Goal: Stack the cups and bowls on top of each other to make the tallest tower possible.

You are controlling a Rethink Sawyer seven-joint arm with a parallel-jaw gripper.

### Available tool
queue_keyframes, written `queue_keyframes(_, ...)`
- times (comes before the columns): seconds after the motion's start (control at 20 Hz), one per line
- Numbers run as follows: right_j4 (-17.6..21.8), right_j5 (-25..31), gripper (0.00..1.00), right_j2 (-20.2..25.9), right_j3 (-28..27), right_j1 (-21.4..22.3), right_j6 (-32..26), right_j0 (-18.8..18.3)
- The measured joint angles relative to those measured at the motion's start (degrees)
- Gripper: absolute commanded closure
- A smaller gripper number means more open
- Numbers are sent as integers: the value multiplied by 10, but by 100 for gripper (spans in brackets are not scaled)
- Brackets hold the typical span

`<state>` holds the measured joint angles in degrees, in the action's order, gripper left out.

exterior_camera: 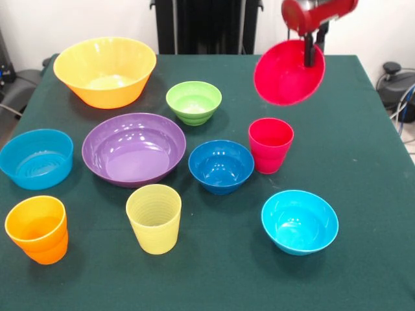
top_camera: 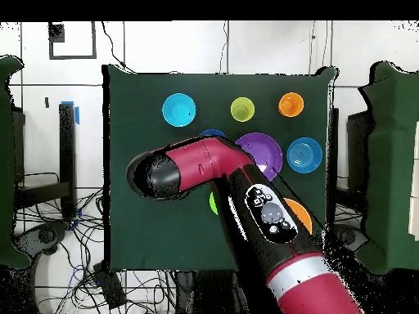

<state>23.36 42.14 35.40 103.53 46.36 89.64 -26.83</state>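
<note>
Hanging tilted from gripper (exterior_camera: 314,57); red bowl (exterior_camera: 285,74)

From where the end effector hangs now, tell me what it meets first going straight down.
Probably the red cup, or the table beside it. The end effector holds the tilted red bowl, which would touch first. Depth is unclear.

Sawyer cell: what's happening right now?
The gripper holds the red bowl by its rim, tilted on edge in the air above the table, behind the red cup. Nothing is stacked yet: the other bowls and the cups stand apart on the cloth. In the overhead view the arm hides the lifted bowl.
</note>
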Motion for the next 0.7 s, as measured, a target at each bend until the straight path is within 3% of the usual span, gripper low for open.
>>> queue_keyframes(0.3,-13,0,100,0,11,39,0,2)
queue_keyframes(0.7,-14,6,100,0,7,31,0,1)
